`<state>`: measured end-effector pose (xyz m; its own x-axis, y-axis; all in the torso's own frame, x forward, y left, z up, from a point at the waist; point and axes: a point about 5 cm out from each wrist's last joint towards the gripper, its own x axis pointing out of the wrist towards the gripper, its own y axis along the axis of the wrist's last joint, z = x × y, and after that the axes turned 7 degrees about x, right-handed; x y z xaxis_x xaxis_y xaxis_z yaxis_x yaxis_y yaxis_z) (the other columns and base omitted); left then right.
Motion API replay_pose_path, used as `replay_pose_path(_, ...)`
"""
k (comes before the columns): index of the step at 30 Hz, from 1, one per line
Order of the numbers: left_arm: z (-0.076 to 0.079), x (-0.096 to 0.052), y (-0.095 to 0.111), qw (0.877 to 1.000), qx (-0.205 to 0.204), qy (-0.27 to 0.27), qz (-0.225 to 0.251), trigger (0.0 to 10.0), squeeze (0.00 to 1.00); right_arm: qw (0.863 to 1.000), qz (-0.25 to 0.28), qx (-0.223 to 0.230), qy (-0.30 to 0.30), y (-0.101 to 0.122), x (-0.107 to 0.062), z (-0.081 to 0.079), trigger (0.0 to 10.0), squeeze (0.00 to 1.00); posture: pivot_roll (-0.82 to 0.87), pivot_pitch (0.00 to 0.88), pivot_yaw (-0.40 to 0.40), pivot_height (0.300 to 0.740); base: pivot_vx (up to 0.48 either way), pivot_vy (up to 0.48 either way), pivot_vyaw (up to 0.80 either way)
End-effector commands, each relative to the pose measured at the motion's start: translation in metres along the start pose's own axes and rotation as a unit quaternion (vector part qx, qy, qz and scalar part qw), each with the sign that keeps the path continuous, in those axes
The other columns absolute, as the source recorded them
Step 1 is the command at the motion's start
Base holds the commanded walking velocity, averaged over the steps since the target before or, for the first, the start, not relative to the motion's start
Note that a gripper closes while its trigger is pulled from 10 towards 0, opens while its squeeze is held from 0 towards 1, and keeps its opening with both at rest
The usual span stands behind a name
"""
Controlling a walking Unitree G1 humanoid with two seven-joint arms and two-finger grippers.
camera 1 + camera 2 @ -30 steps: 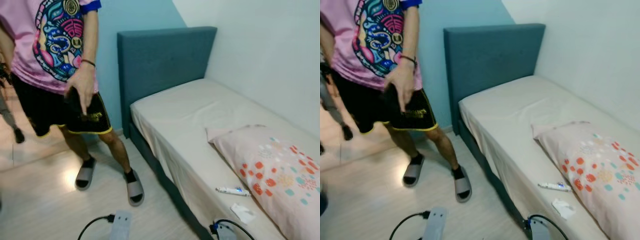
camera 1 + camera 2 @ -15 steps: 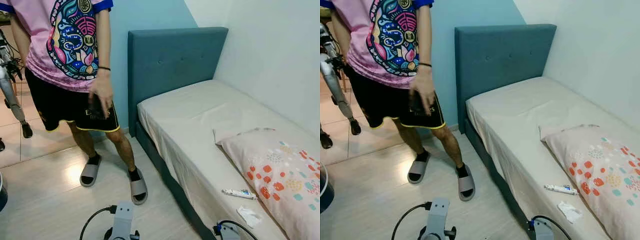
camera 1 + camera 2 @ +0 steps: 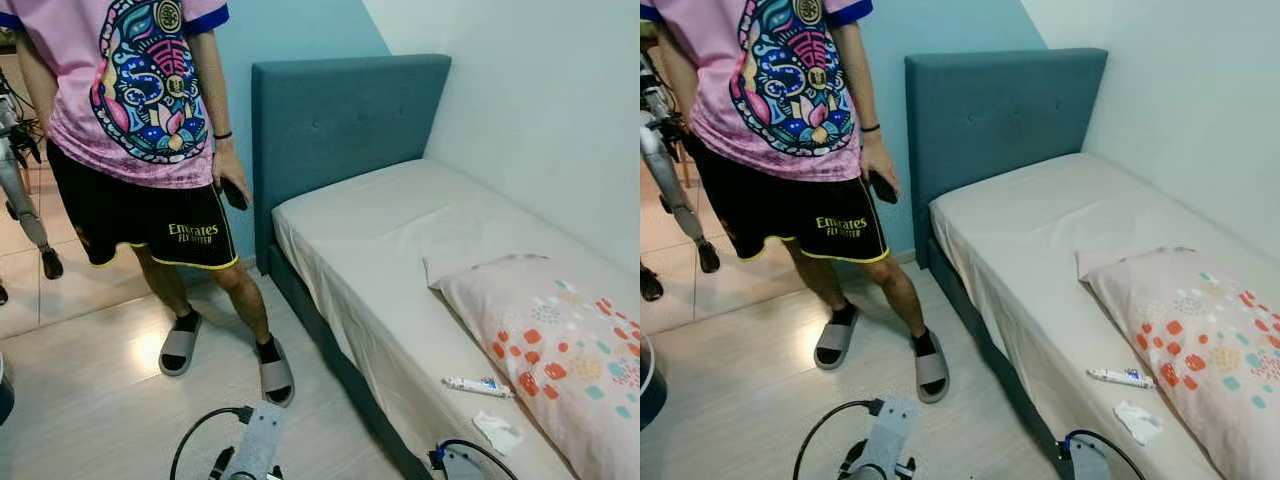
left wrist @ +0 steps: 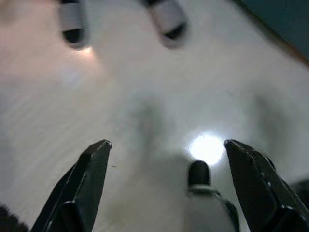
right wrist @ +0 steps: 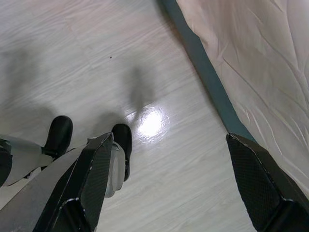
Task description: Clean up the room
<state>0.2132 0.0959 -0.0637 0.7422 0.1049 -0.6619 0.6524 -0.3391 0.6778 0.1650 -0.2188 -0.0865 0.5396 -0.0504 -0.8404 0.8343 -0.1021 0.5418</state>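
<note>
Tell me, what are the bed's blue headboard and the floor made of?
The headboard looks like padded blue-grey fabric: matte, with small button dimples. The floor looks like pale wood-look planks, maybe laminate or vinyl: faint grain lines, and a glossy spot where light reflects.

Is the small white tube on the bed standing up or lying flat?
Lying flat: the small white tube rests on its side on the beige sheet, beside the floral pillow and near a crumpled white wrapper.

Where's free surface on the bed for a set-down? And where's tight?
Free: the bare sheet of the bed between the headboard and the pillow. Crowded: the near edge strip beside the pillow, where the tube and crumpled tissue lie. On the floor, a person stands beside the bed's head end.
</note>
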Motion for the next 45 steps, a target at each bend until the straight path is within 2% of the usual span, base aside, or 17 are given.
replay_pose_path(1,0.009,-0.007,-0.008,0.999,-0.045,0.009,-0.002,10.0,0.00,1.000,0.006,0.007,-0.005,0.002,0.000,0.004,10.0,0.00,0.03,0.000,-0.099,0.740,0.000,0.000,0.00)
replay_pose_path(3,0.009,-0.007,-0.008,0.999,-0.045,0.009,-0.002,10.0,0.00,1.000,0.006,0.007,-0.005,0.002,0.000,0.004,10.0,0.00,0.03,0.000,-0.099,0.740,0.000,0.000,0.00)
replay_pose_path(4,-0.055,0.010,-0.010,0.995,-0.096,0.033,0.011,10.0,0.00,1.000,0.007,0.008,-0.006,0.003,0.000,0.004,10.0,0.00,0.02,0.000,-0.101,0.740,0.000,0.000,0.00)
replay_pose_path(5,-0.107,0.019,0.002,0.988,-0.138,0.032,0.052,10.0,0.00,1.000,0.009,0.007,-0.005,0.005,0.000,0.005,10.0,0.00,0.02,0.000,-0.101,0.740,0.000,0.000,0.00)
replay_pose_path(6,-0.107,0.019,0.002,0.988,-0.138,0.032,0.052,10.0,0.00,1.000,0.009,0.007,-0.005,0.005,0.000,0.005,10.0,0.00,0.02,0.000,-0.101,0.740,0.000,0.000,0.00)
replay_pose_path(7,-0.141,0.021,0.020,0.981,-0.166,0.015,0.103,10.0,0.00,1.000,0.011,0.007,-0.005,0.007,0.000,0.005,10.0,0.00,0.02,0.000,-0.101,0.740,0.000,0.000,0.00)
replay_pose_path(8,-0.158,0.021,0.036,0.972,-0.182,-0.012,0.146,10.0,0.00,1.000,0.012,0.006,-0.005,0.009,0.000,0.005,10.0,0.00,0.02,0.000,-0.101,0.740,0.000,0.000,0.00)
replay_pose_path(10,-0.158,0.021,0.036,0.972,-0.182,-0.012,0.146,10.0,0.00,1.000,0.012,0.006,-0.005,0.009,0.000,0.005,10.0,0.00,0.02,0.000,-0.101,0.740,0.000,0.000,0.00)
replay_pose_path(11,-0.157,0.021,0.047,0.967,-0.183,-0.045,0.171,10.0,0.00,1.000,0.013,0.006,-0.004,0.010,0.000,0.005,10.0,0.00,0.02,0.000,-0.099,0.740,0.000,0.000,0.00)
replay_pose_path(12,-0.157,0.021,0.047,0.967,-0.183,-0.045,0.171,10.0,0.00,1.000,0.013,0.006,-0.004,0.010,0.000,0.005,10.0,0.00,0.02,0.000,-0.099,0.740,0.000,0.000,0.00)
replay_pose_path(14,-0.155,0.020,0.059,0.960,-0.178,-0.084,0.200,10.0,0.00,1.000,0.013,0.006,-0.004,0.010,0.000,0.005,10.0,0.00,0.02,0.000,-0.099,0.740,0.000,0.000,0.00)
replay_pose_path(20,-0.154,0.019,0.065,0.956,-0.169,-0.105,0.215,10.0,0.00,1.000,0.011,0.006,-0.004,0.009,0.000,0.005,10.0,0.00,0.03,0.000,-0.095,0.740,0.000,0.000,0.00)
replay_pose_path(21,-0.150,0.018,0.069,0.953,-0.147,-0.136,0.229,10.0,0.00,1.000,0.009,0.007,-0.002,0.006,0.000,0.003,10.0,0.00,0.03,0.000,-0.094,0.740,0.000,0.000,0.00)
replay_pose_path(23,-0.150,0.018,0.069,0.953,-0.147,-0.136,0.229,10.0,0.00,1.000,0.009,0.007,-0.002,0.006,0.000,0.003,10.0,0.00,0.03,0.000,-0.094,0.740,0.000,0.000,0.00)
replay_pose_path(24,-0.145,0.016,0.066,0.952,-0.111,-0.171,0.228,10.0,0.00,1.000,0.007,0.007,-0.001,0.005,0.000,0.002,10.0,0.00,0.04,0.000,-0.091,0.740,0.000,0.000,0.00)
replay_pose_path(28,-0.140,0.015,0.057,0.951,-0.082,-0.208,0.216,10.0,0.00,1.000,0.004,0.007,0.001,0.003,0.000,0.000,10.0,0.00,0.04,0.000,-0.090,0.740,0.000,0.000,0.00)
replay_pose_path(45,-0.145,0.015,0.025,0.968,-0.118,-0.162,0.148,10.0,0.00,1.000,0.004,0.009,-0.001,0.005,0.001,0.001,10.0,0.00,0.04,0.000,-0.094,0.740,0.000,0.000,0.00)
